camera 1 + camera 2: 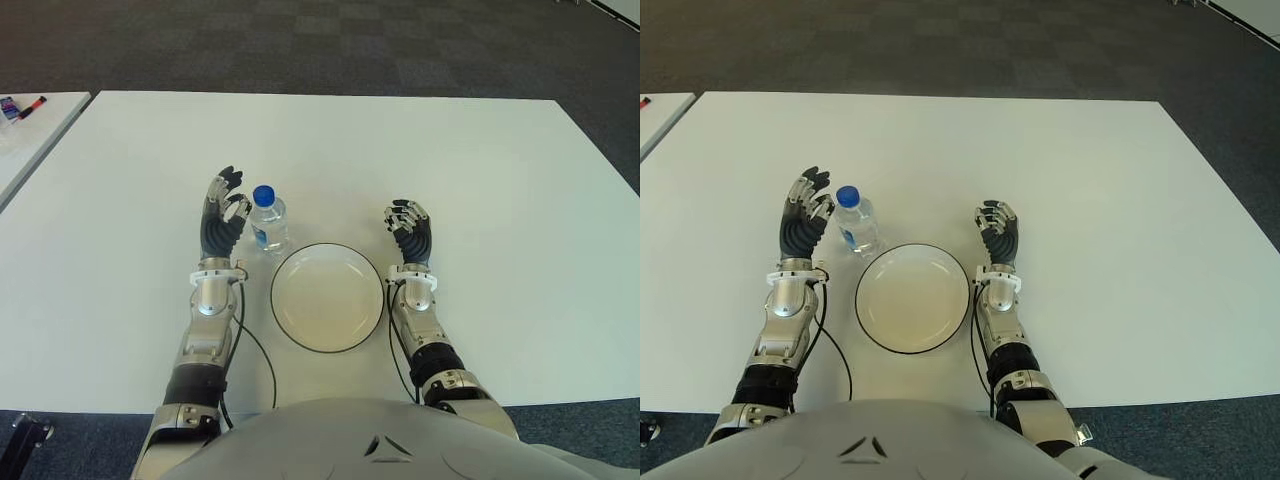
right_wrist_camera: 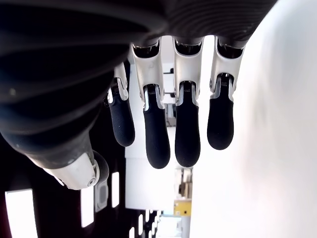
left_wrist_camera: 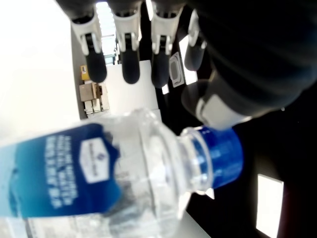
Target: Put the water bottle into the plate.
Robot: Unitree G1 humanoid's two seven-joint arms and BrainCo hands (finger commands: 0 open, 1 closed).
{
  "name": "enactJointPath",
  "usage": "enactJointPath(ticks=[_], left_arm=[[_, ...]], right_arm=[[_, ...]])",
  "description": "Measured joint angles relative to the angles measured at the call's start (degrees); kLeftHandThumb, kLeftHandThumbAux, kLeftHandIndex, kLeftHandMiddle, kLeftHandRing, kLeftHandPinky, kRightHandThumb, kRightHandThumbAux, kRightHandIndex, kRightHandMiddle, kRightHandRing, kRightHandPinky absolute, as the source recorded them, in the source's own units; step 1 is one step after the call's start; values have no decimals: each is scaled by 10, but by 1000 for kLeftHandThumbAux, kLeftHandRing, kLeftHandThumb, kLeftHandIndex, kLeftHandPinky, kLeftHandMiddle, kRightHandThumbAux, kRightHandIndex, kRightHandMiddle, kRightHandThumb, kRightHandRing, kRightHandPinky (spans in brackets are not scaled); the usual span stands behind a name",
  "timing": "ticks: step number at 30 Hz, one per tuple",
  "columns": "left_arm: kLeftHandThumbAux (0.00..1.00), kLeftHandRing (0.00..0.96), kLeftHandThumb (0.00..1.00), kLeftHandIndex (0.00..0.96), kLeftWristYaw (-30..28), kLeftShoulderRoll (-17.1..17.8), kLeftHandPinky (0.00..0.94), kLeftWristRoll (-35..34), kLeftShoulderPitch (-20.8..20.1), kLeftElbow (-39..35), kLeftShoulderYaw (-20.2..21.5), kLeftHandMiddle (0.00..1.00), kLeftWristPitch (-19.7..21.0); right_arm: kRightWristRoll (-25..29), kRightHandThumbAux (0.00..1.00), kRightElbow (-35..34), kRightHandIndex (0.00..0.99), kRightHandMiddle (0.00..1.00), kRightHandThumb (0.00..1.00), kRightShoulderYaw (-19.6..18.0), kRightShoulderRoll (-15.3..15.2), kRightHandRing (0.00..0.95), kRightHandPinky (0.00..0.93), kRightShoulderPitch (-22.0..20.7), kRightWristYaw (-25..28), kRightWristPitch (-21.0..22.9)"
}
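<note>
Left eye view: the left hand [image 1: 224,210], fingers spread, is just beside the upright clear blue-capped water bottle [image 1: 268,220]. The round white dark-rimmed plate [image 1: 327,297] lies between it and the loosely open, empty right hand [image 1: 409,230].

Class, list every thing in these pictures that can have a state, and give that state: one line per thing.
Water bottle: upright on the table, blue cap on, not yet in the plate.
Plate: empty, flat on the table, just in front of the bottle.
Left hand: fingers open, beside the bottle, holding nothing.
Right hand: open, empty, to the plate's right.
Table: white, bears the bottle and plate.
</note>
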Motion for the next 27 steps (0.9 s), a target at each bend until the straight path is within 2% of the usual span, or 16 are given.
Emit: enactJointPath(ticks=[6,16,27], left_arm=[[577,109,585,73,-1,7,148,28,12,-67,-9,121,8],[610,119,471,67,43,8,146,104,19,-94,-9,120,18],[615,120,408,71,47,6,111,122,24,-132,-11,127,21]], right_arm=[[1,668,5,355,496,943,0,0,525,551,0,8,0],[0,670,13,352,488,941,0,0,528,562,-2,13,0],[0,670,17,353,488,941,1,0,523,545,-6,14,1]])
